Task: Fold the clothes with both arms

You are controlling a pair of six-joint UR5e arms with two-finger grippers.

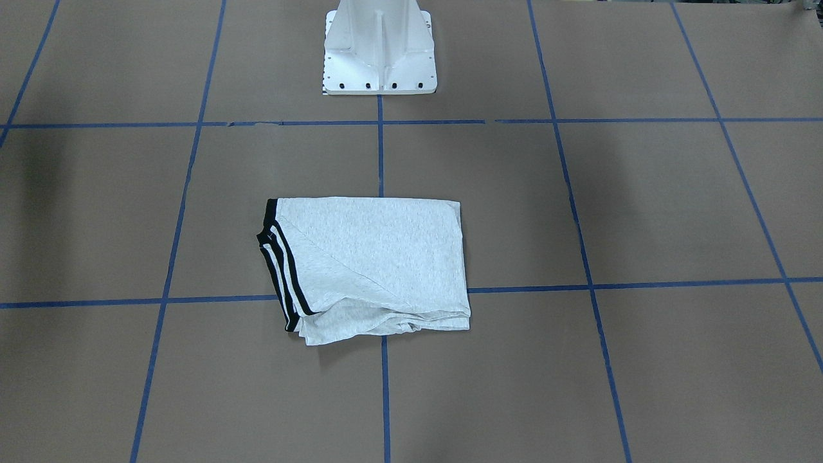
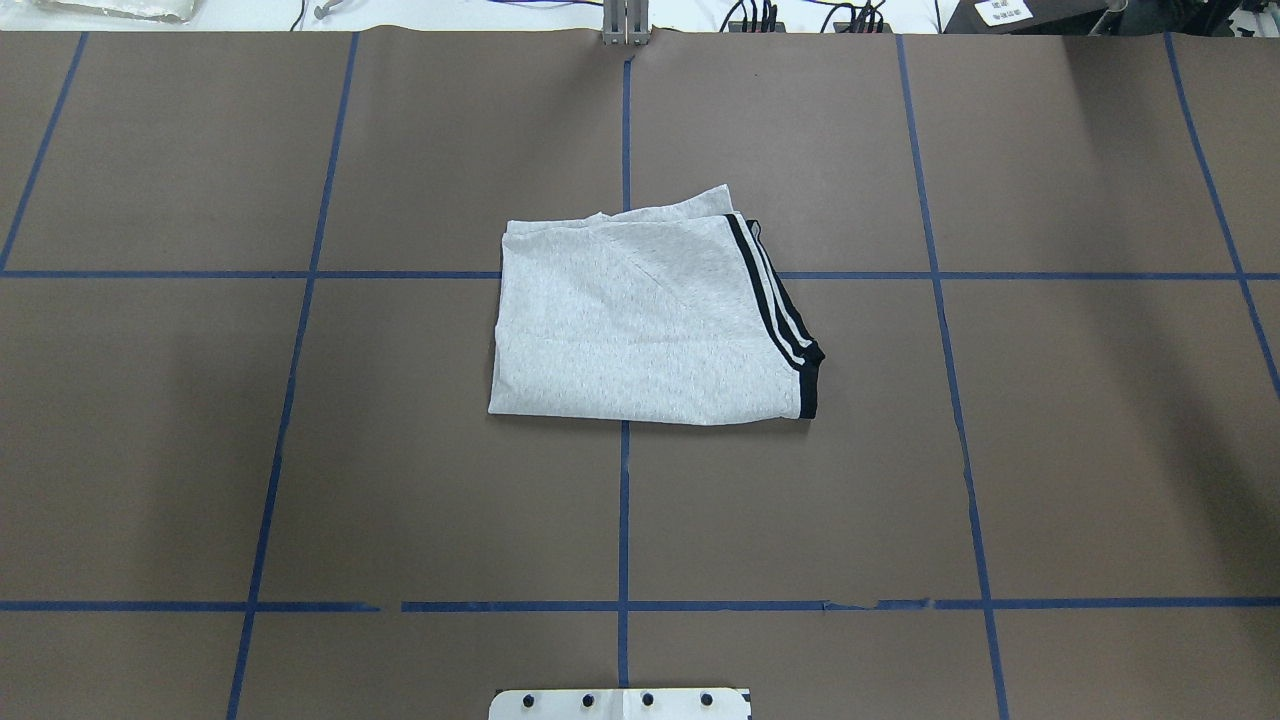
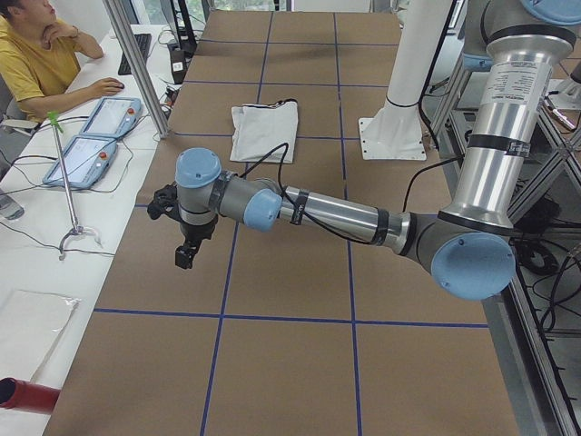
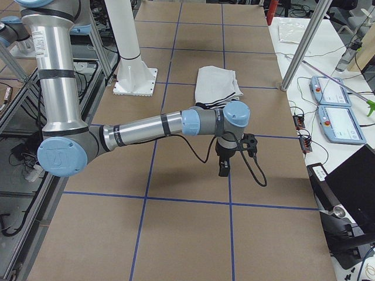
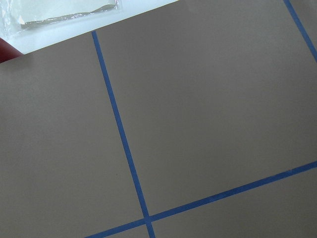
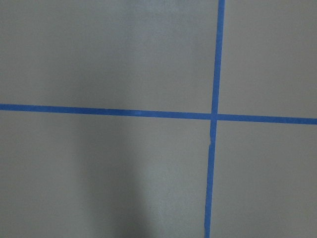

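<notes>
I catch my left tool (image 3: 185, 256) and right tool (image 4: 223, 168) only on the side cameras, too small to tell how their jaws stand. The pedestal (image 1: 378, 58) runs off the top edge. The folded shirt (image 1: 379, 257) hides its inner layers.

Grey T-shirt (image 2: 640, 320) lies folded flat, black-striped along one edge — left arm (image 3: 336, 218) and right arm (image 4: 146, 126) extended well away.
</notes>
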